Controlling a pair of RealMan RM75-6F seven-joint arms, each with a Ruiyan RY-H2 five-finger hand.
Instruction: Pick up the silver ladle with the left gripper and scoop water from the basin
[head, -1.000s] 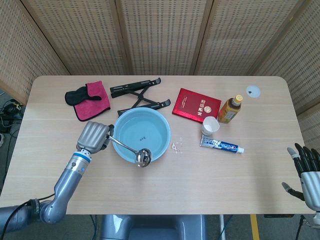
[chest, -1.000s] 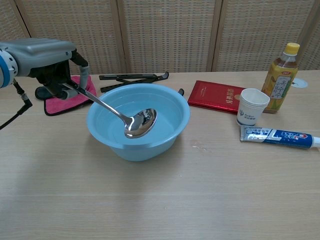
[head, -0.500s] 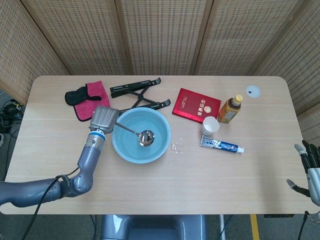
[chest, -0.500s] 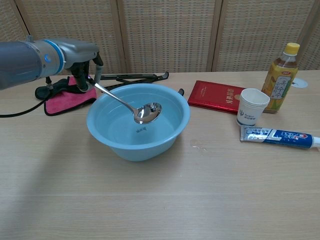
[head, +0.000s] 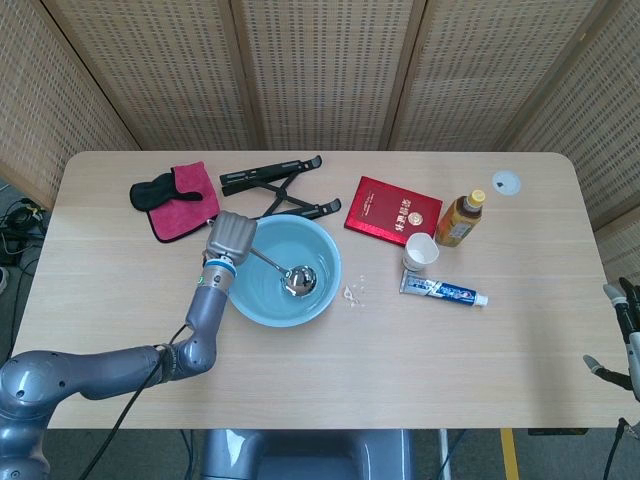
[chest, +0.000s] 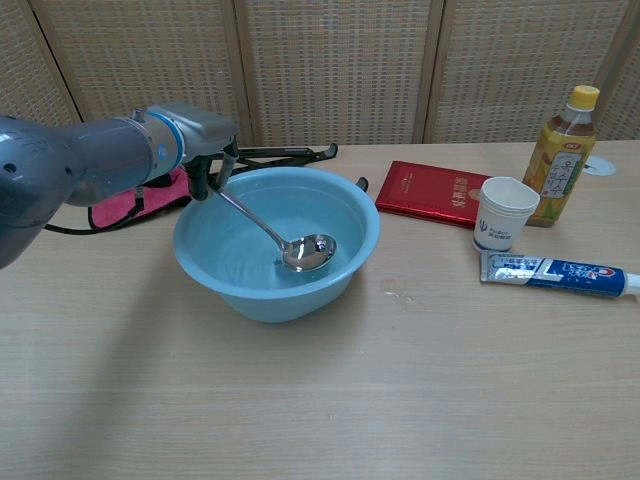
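Note:
My left hand (head: 229, 238) (chest: 204, 140) grips the handle of the silver ladle (head: 283, 272) (chest: 283, 233) above the left rim of the light blue basin (head: 255, 305) (chest: 210, 281). The handle slopes down to the right, and the ladle's bowl (chest: 309, 252) lies low inside the basin, near its middle. Only the fingertips of my right hand (head: 623, 333) show at the far right edge of the head view, apart and holding nothing.
A pink cloth with a black item (head: 176, 196), a black folding stand (head: 275, 188), a red booklet (head: 392, 210), a paper cup (head: 420, 252), a tea bottle (head: 460, 218) and a toothpaste tube (head: 444, 291) lie around the basin. A white cap (head: 506, 182) sits far right.
My left hand has swung right and closer to the basin's rim. The ladle bowl has moved from the front rim into the basin and dropped low. My right hand slid further out of view.

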